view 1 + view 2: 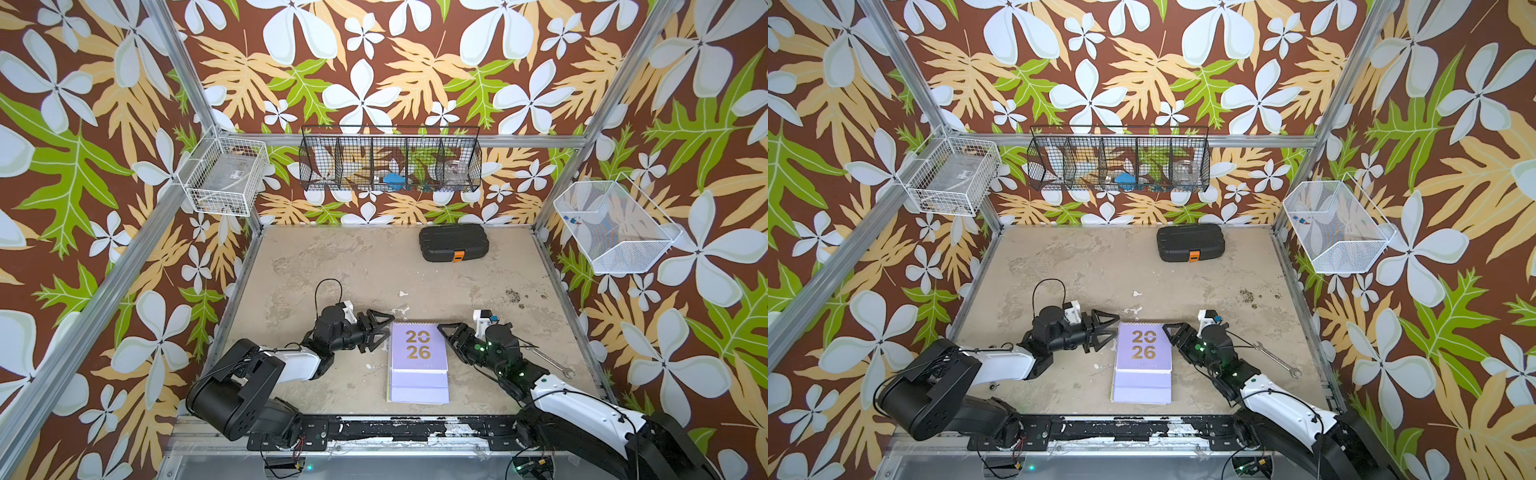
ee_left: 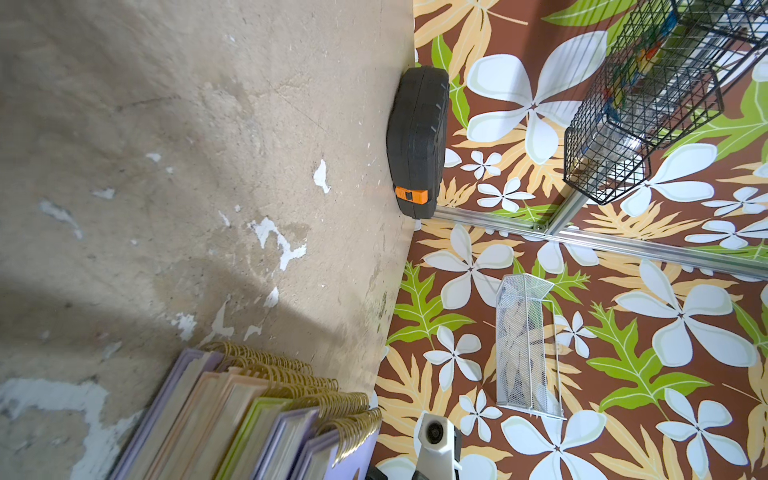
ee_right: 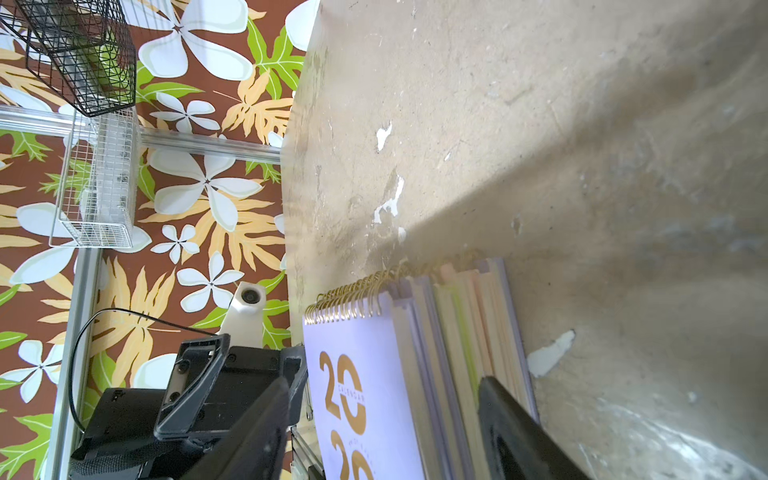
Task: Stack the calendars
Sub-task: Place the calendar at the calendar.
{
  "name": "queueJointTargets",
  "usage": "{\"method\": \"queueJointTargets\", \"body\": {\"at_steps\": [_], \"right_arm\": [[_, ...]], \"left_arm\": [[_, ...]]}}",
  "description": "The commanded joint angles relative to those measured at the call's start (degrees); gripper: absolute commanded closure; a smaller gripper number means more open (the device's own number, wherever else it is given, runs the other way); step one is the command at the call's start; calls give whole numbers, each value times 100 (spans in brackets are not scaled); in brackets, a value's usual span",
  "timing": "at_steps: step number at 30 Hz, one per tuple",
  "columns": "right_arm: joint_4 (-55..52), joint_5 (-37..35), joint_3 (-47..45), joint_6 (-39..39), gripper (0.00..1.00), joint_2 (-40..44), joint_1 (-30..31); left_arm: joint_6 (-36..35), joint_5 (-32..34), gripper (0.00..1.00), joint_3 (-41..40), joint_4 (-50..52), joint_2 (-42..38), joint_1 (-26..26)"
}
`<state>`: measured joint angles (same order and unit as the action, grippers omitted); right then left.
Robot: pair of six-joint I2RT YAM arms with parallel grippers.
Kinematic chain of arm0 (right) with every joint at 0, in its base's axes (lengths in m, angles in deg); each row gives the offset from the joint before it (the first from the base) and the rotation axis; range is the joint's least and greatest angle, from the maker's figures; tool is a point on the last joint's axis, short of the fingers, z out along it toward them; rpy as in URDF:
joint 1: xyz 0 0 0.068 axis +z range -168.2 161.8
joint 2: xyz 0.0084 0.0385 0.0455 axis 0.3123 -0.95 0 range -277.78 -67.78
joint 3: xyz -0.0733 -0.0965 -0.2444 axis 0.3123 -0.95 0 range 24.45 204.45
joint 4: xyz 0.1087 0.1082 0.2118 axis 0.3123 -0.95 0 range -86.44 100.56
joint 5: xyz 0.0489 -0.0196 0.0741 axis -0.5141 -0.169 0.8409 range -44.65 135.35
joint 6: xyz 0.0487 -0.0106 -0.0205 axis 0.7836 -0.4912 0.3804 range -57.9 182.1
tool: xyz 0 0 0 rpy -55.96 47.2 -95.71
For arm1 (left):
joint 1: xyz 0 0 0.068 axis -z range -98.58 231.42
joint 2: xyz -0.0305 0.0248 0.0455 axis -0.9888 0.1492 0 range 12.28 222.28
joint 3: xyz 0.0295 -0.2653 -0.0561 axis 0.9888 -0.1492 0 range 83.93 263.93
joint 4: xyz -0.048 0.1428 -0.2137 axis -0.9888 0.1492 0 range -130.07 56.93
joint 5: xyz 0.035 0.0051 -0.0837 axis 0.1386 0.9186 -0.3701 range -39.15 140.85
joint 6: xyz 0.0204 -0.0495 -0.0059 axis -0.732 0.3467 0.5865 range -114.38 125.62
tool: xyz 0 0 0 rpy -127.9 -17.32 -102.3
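**Calendar pile assembled at the front edge; top cover out of square**

I find the calendars (image 1: 417, 374) gathered in one pile on the worktop (image 1: 332, 270), at the middle of its front edge. No loose calendar shows elsewhere in both top views. The wrist views show the pile side-on: lilac, pale pink and lime green layers, with gold spirals bunched at the far end. I cannot count the layers with certainty. The top lilac calendar (image 1: 417, 347) sits shifted toward the far edge, so a lilac one beneath it juts out toward the front edge.

The left fingers (image 1: 376, 319) are spread, tips just beside the pile's left side, pinching nothing. The right fingers (image 3: 511, 424) are spread as well, with the pile's right side between them. I see no grip there.

My judgement is that the stacking itself is done and the step in hand is squaring up. The next move calls for a light push on the top calendar toward the front edge. After that, both arms need a clean sideways withdrawal that does not drag the covers.

Containers:
- The black ribbed case (image 1: 453, 243) lies near the far edge with its orange latch shut. Its contents are hidden.
- The black wire basket (image 1: 390, 126) hangs above the far edge and has compartments. One holds a blue object (image 1: 392, 180) and another a clear round thing (image 1: 455, 170).
- The white wire basket (image 1: 220, 203) hangs above the far left corner. It holds something clear that I cannot identify.
- The white mesh basket (image 1: 615, 249) hangs above the right edge and holds one small red-and-blue item (image 1: 575, 221).
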<state>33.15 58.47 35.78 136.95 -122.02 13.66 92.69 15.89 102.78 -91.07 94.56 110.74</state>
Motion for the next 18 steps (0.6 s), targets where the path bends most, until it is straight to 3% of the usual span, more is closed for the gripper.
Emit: {"method": "queueJointTargets", "body": {"at_steps": [1,5,9,12,13,18], "right_arm": [[-194,-121,57,-102,27,41,5],[-522,-285,169,-294,23,222,5],[-1011,-469,478,-757,18,308,5],[-1321,-670,665,-1063,9,416,0],[-1377,-762,701,-1139,0,471,-4],[-1467,-822,767,-1414,0,643,-260]], "left_arm": [[-58,7,32,17,-17,-28,3],[-161,83,30,26,171,-168,-13],[-644,208,28,171,981,-530,-163],[-1209,301,12,405,1902,-888,-428],[-1410,357,1,502,2238,-1019,-529],[-2034,427,0,750,3120,-1482,-1130]]}}
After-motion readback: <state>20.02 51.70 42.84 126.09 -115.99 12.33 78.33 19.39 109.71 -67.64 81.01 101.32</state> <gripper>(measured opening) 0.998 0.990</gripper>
